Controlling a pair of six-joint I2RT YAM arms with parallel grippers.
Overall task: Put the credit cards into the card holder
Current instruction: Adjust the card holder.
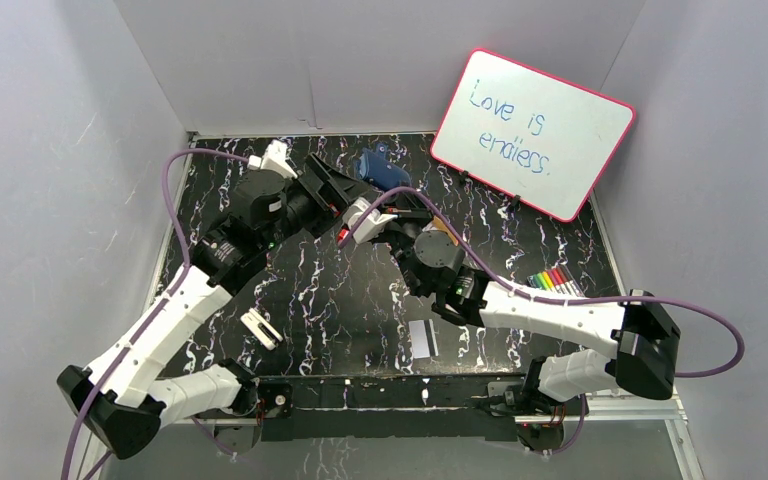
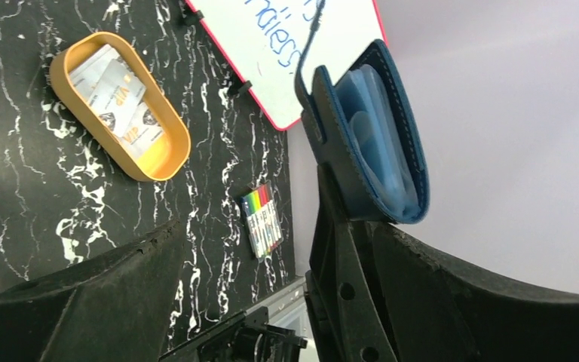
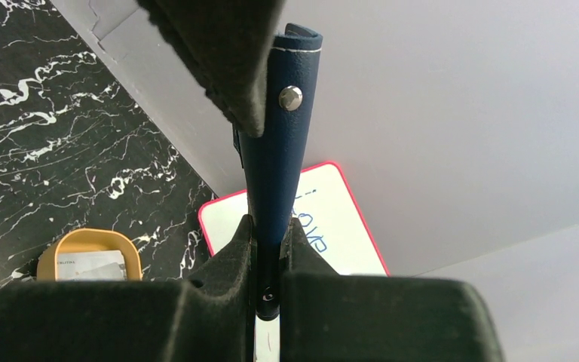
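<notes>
My left arm (image 1: pixel 175 310) stretches forward and inward, and my right arm (image 1: pixel 550 310) folds in to meet it, wrists close together. My left gripper (image 2: pixel 245 204) stands wide apart, one finger (image 2: pixel 347 249) just beside the holder (image 2: pixel 377 143). My right gripper (image 3: pixel 270 234) pinches the holder's edge, camera tilted upward.

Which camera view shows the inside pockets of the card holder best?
The left wrist view: the card holder is open toward the camera, showing its light blue pockets. The right wrist view shows only its outer side with the snap, pinched in the right gripper. The top external view shows it small, its pockets unclear.
</notes>
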